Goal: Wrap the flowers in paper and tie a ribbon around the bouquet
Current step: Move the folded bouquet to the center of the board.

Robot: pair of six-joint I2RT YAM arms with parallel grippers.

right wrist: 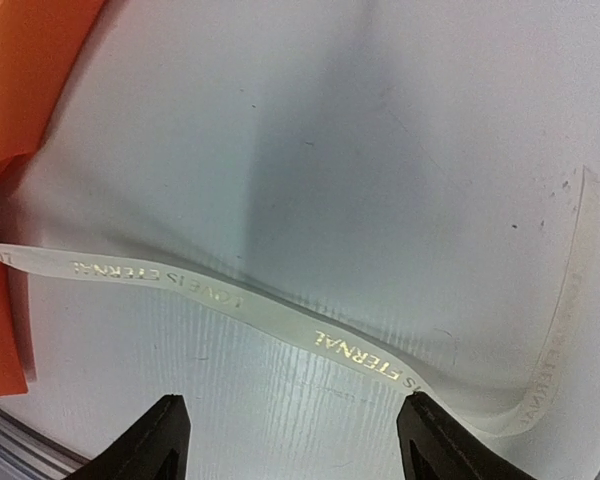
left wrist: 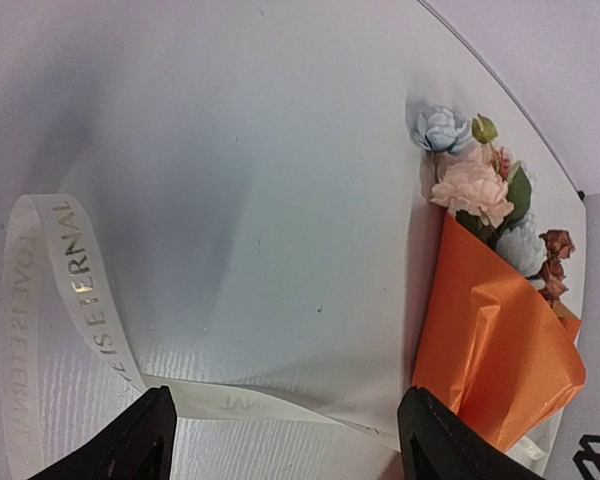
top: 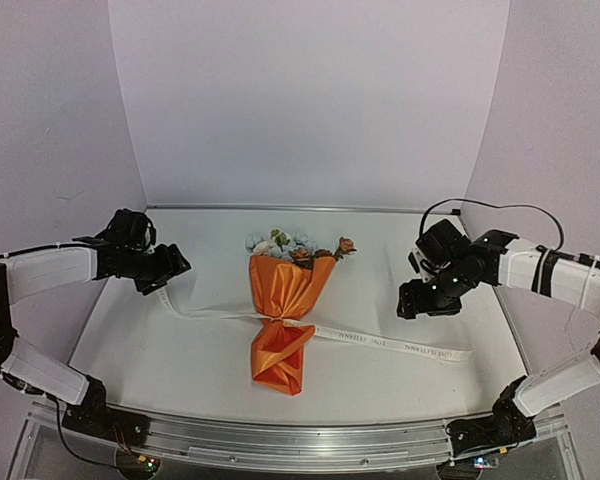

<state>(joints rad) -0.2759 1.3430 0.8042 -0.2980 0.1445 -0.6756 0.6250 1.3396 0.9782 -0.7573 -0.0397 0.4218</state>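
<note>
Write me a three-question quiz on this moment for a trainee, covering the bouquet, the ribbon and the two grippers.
1. True or false: the ribbon lies wholly on one side of the bouquet.
2. In the top view, which way do the flowers point? A. toward the back wall. B. toward the arm bases. C. toward the left arm.
3. Are the left gripper and the right gripper open or shut, and what do they hold?

Key
1. False: it crosses the bouquet at its pinched waist and runs out on both sides.
2. A.
3. Both open, holding nothing.
</note>
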